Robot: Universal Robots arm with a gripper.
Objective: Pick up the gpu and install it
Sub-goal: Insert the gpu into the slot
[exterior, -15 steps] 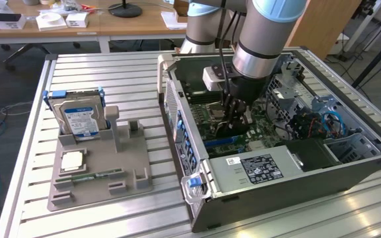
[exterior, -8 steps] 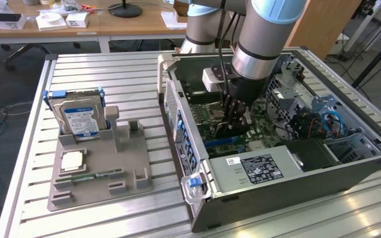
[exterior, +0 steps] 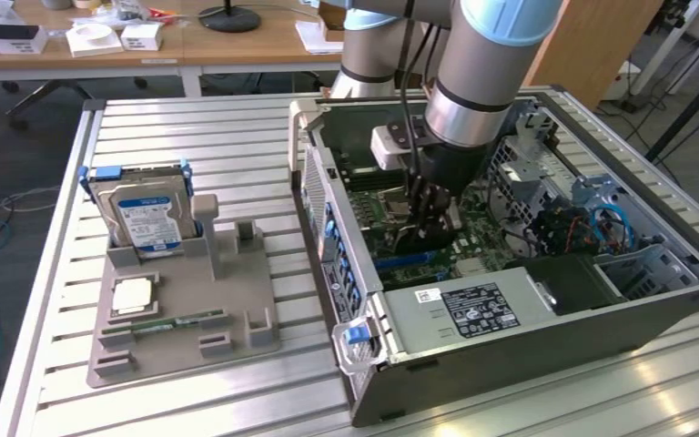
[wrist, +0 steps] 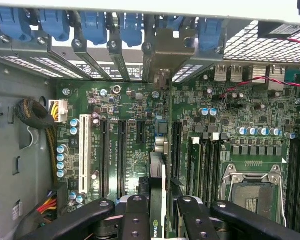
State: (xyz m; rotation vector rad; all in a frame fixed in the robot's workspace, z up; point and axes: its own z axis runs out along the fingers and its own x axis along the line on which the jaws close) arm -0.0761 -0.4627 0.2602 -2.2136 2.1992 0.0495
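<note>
gripper (wrist: 160, 207) fingers clamped on graphics card (wrist: 158, 175), card upright on edge over motherboard (wrist: 115, 100) slots, inside open computer case (exterior: 544, 350).

Centre right, the gripper (exterior: 429, 217) holds the gpu (exterior: 413, 242) low over the motherboard (exterior: 483, 241) inside the open computer case (exterior: 508, 364); at left, a hard drive (exterior: 146, 218) stands in a grey holder (exterior: 192, 350).

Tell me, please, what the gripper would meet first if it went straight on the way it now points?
The gripper holds the gpu edge-on in its jaws, so the card would likely reach the motherboard first, among its black slots; how near it is I cannot tell.
</note>
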